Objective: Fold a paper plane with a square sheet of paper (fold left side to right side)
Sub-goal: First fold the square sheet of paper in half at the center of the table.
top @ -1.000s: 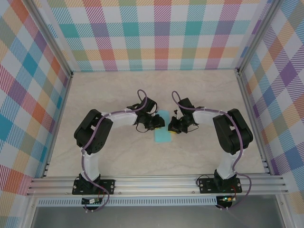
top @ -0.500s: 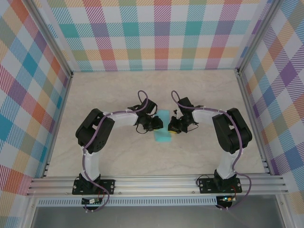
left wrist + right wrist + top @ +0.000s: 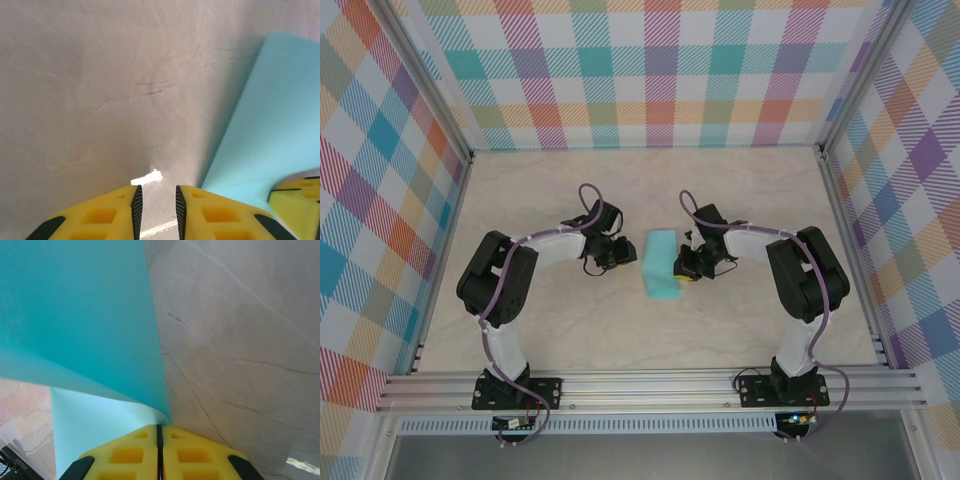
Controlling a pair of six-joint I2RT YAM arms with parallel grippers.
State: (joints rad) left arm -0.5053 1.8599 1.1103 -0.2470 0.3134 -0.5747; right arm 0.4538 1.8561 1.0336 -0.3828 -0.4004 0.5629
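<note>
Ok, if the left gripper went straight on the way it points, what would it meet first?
The left gripper would probably meet bare table first, just beside the square sheet of paper; depth is unclear.

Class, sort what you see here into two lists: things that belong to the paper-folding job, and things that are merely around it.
Belong to the job:
square sheet of paper, teal, folded over itself
right tool, shut on the paper's edge
left tool, open, beside the paper, not touching it

Merely around:
table
checked walls
metal rail
</note>
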